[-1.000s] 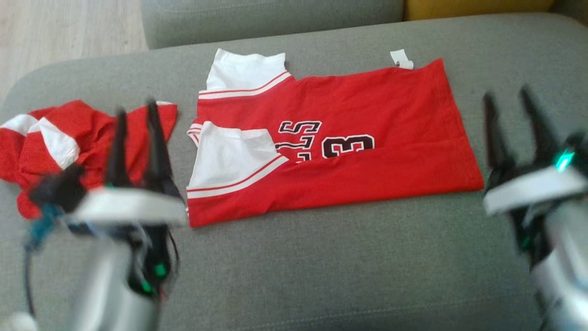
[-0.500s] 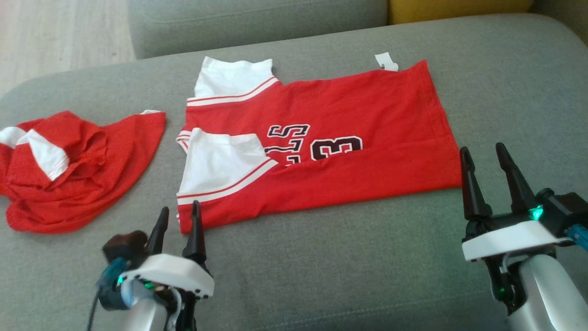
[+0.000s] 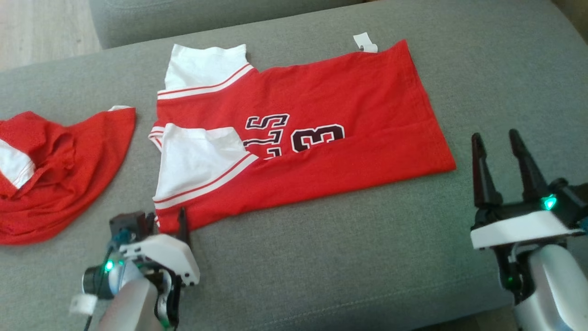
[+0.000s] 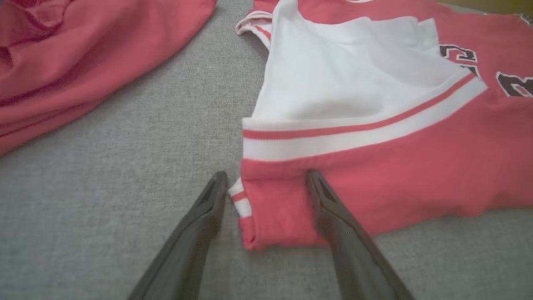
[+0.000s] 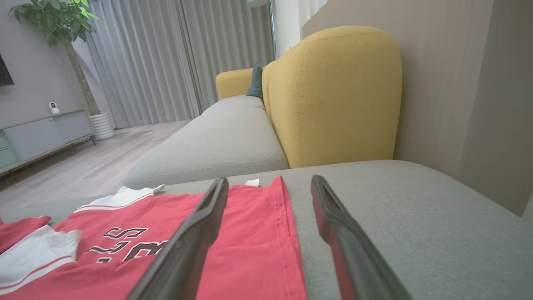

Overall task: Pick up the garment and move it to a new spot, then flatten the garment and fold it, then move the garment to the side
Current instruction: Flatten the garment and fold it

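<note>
Soft, light and limp by my judgement, the half-folded garment (image 3: 294, 138) lies on the cushion (image 3: 321, 266), its folded corner, the sensible pinch point, between the wide-spread jaws of the left gripper (image 3: 166, 215), its hem just left of the empty, equally splayed right gripper (image 3: 494, 134)

The left gripper (image 3: 166, 215) and right gripper (image 3: 494, 137) each carry two long, tapering black fingers (image 3: 527, 161) above a white plate (image 3: 519, 228); green lights (image 3: 548, 202) glow beside it, silver forearms (image 3: 553, 285) below.

One folded jersey (image 3: 298, 138), one crumpled red garment (image 3: 59, 179), one left gripper (image 4: 266, 175), one right gripper (image 3: 494, 134)
</note>
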Controlling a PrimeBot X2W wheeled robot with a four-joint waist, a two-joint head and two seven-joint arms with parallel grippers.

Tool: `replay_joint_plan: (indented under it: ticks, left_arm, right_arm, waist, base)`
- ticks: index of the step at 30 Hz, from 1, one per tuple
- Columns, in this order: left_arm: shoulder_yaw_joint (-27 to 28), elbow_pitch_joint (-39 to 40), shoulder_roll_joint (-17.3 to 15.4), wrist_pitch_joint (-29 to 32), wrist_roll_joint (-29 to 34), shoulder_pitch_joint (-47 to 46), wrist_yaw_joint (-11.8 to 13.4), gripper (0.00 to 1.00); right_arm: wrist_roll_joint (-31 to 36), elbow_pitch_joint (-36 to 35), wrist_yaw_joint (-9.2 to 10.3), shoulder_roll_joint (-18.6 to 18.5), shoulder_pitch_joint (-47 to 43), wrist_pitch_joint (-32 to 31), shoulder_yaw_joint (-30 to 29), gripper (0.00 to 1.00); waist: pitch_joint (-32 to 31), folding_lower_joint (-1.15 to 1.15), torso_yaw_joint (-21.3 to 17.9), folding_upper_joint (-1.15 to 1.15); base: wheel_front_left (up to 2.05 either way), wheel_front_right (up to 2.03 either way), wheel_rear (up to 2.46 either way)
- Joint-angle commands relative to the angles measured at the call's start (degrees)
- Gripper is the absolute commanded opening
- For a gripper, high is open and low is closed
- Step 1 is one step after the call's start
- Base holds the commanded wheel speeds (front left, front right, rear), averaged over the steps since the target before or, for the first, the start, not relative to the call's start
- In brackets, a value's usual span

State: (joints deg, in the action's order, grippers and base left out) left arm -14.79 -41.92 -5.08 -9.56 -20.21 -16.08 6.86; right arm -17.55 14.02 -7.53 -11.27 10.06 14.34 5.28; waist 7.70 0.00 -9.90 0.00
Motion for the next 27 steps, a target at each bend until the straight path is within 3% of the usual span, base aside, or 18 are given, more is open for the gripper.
replay_joint_plan:
  ticks: [1,5,6,12,20,27]
  left_arm:
    - [1.0,0.0,-1.2,0.7,0.5,-2.2,0.2,1.00]
    - [-0.5,-3.1,-1.0,2.6,0.8,-3.5,-0.8,1.00]
    - [-1.0,-3.7,-1.0,3.0,0.9,-3.8,-1.5,0.03]
    - [-1.0,-2.9,-1.0,-1.1,0.7,-5.5,-2.2,0.00]
    - [-1.2,4.6,-0.8,-4.8,1.5,-6.0,-2.3,0.00]
    - [-3.8,9.1,-0.1,-4.7,2.5,-4.8,-2.6,0.00]
  right_arm:
    - [0.6,-2.0,0.04,-0.9,2.1,0.1,0.7,1.00]
    - [1.1,-1.7,0.04,-1.1,2.4,-0.5,-0.4,1.00]
    - [1.3,-1.5,0.04,-0.9,2.5,-0.8,-1.0,1.00]
    - [2.0,1.0,0.04,1.5,2.9,-4.0,-3.3,1.00]
    - [1.3,8.1,0.04,5.7,5.0,-9.3,-6.2,1.00]
    - [6.7,15.9,0.04,7.3,8.8,-11.8,-10.5,1.00]
  waist:
    - [0.2,0.00,-0.1,0.00]
    - [0.4,0.00,-0.2,0.00]
    - [0.4,0.00,-0.2,0.00]
    - [0.9,0.00,1.4,0.00]
    - [1.8,0.00,4.4,0.00]
    - [2.8,0.00,6.3,0.00]
  base:
    - [0.00,0.00,0.00]
    - [0.00,0.00,0.00]
    - [0.00,0.00,0.00]
    - [0.00,0.00,0.00]
    - [0.00,0.00,0.00]
    - [0.00,0.00,0.00]
